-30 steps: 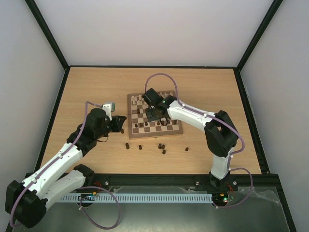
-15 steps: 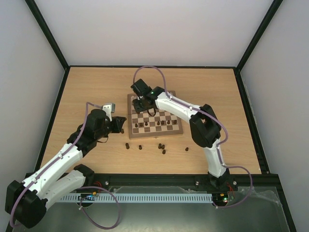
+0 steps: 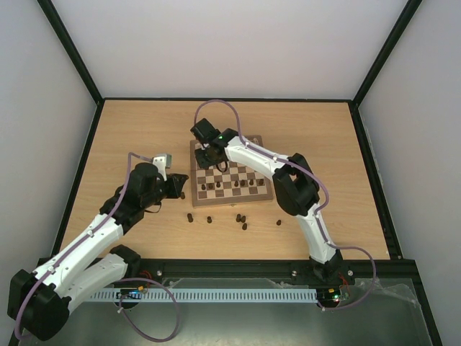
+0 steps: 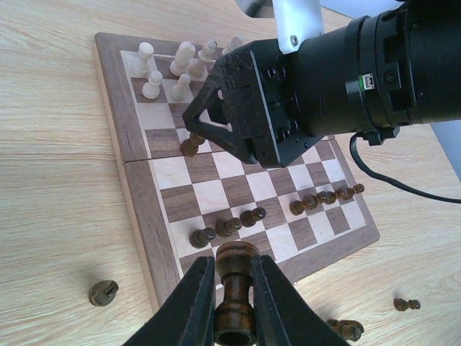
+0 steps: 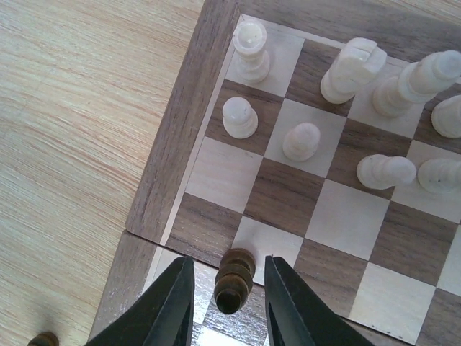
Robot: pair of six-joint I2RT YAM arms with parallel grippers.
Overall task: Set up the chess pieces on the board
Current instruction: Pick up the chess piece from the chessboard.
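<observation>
Right gripper [image 5: 229,261] straddles the upright dark pawn [image 5: 232,285] on the second file from the board's [image 5: 169,166] edge, jaws parted with gaps either side. Left gripper [image 4: 235,259] clamps another dark piece [image 4: 234,303].

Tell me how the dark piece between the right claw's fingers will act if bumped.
The dark piece looks slim on a small base, so a bump would probably tip it. Its turned round body would likely roll once down. Small and wooden, probably light.

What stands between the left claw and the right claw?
Three dark pawns in a row on the board, seen in the left wrist view. The left claw holds a dark piece; the right claw is open.
</observation>
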